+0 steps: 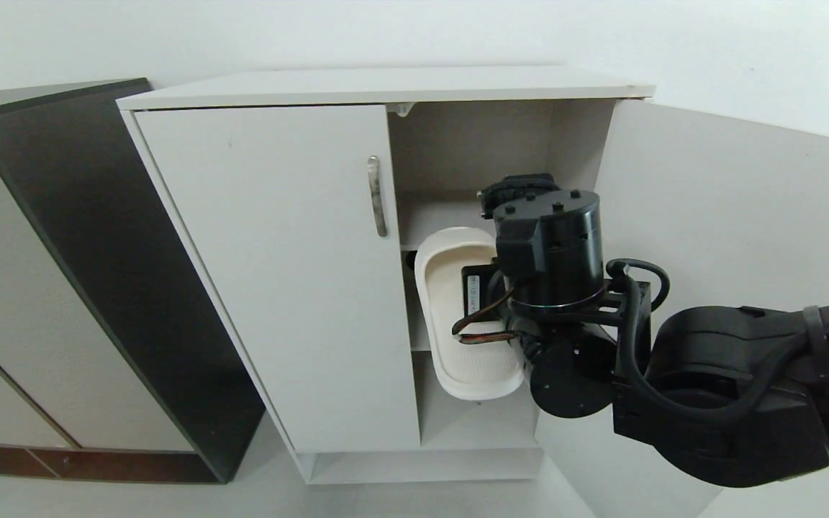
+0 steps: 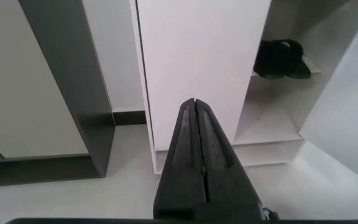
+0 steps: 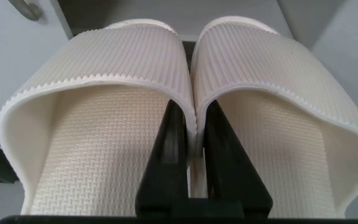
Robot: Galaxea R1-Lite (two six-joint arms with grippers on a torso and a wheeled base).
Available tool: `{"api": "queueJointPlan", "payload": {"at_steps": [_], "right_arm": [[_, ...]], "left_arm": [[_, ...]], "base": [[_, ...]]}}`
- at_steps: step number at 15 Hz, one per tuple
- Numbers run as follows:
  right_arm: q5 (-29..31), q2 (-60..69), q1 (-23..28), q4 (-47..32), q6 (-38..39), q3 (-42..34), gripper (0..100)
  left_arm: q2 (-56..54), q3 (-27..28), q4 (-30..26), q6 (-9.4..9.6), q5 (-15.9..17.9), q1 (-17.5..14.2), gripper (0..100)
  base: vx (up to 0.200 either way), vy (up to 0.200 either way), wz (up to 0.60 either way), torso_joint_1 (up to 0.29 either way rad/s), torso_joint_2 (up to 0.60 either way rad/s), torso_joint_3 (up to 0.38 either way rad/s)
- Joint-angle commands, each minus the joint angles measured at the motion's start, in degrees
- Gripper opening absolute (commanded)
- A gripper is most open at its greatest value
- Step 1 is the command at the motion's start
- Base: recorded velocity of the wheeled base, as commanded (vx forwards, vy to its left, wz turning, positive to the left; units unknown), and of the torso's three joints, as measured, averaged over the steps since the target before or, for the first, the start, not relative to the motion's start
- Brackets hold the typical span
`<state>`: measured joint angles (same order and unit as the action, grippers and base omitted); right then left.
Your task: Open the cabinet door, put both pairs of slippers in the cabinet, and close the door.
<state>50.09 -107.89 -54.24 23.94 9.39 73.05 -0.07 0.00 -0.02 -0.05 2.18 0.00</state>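
Cabinet (image 1: 386, 83): right door (image 1: 709, 216) open. One slipper pair (image 2: 283, 59) on shelf (image 2: 278, 78) inside; second pair (image 1: 450, 316), clamped in right gripper (image 3: 194, 124), before the opening. To its left, another cabinet (image 1: 98, 252).

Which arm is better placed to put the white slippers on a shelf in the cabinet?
Right. The right tool is shut on the white slippers, directly before the open half of the cabinet. The left tool is shut, empty, and farther back.

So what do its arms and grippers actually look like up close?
The right arm is matt black and chunky, with a drum-shaped joint studded with bolt heads on top. A thick black cable loops beside it, and a thin brown ribbon cable curls out nearby. The left gripper and right gripper each have two flat black fingers tapering to a wedge.
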Motion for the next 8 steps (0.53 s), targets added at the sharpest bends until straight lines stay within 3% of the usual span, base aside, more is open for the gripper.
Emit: {"api": "queueJointPlan", "payload": {"at_steps": [1,8], "right_arm": [[0.0,0.1,0.1,0.0,0.0,0.0,0],[0.0,-0.7,0.0,0.0,0.0,-0.4,0]], "left_arm": [[0.1,0.0,0.0,-0.04,0.0,0.0,0],[0.1,0.0,0.0,-0.04,0.0,0.0,0]], "base": [[0.200,0.000,0.00,0.007,0.00,0.002],[0.200,0.000,0.00,0.002,0.00,0.002]]}}
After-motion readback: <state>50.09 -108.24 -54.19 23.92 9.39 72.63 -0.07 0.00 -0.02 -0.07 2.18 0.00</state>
